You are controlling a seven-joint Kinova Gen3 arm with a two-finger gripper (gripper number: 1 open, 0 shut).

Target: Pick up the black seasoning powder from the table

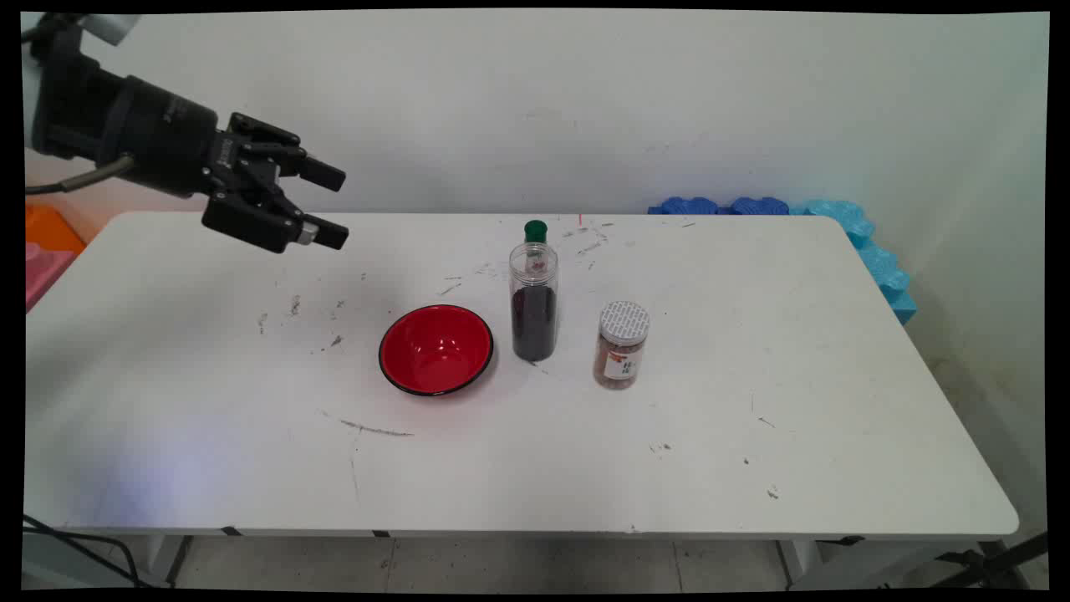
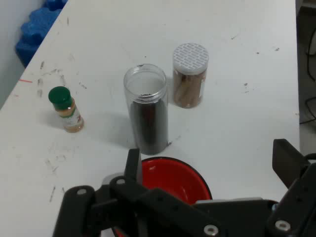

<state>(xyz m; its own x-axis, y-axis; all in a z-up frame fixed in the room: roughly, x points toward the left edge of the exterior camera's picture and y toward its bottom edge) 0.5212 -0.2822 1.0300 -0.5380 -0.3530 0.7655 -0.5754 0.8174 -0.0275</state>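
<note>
Gripper (image 1: 322, 206) up high, well left of red bowl (image 1: 435, 349), fingers spread, holding nothing, pointing right and slightly down. Open clear jar (image 1: 534, 303) just right of bowl; white-lidded jar (image 1: 622, 344) beyond; green-capped bottle (image 1: 535, 232) behind the clear jar.

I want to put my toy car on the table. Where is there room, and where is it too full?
Lots of bare table lies right of the white-lidded jar, along the near edge, and left of the red bowl under the raised, open claw. It's crowded in the middle: bowl, tall clear jar, white-lidded jar, and the green-capped bottle behind.
</note>
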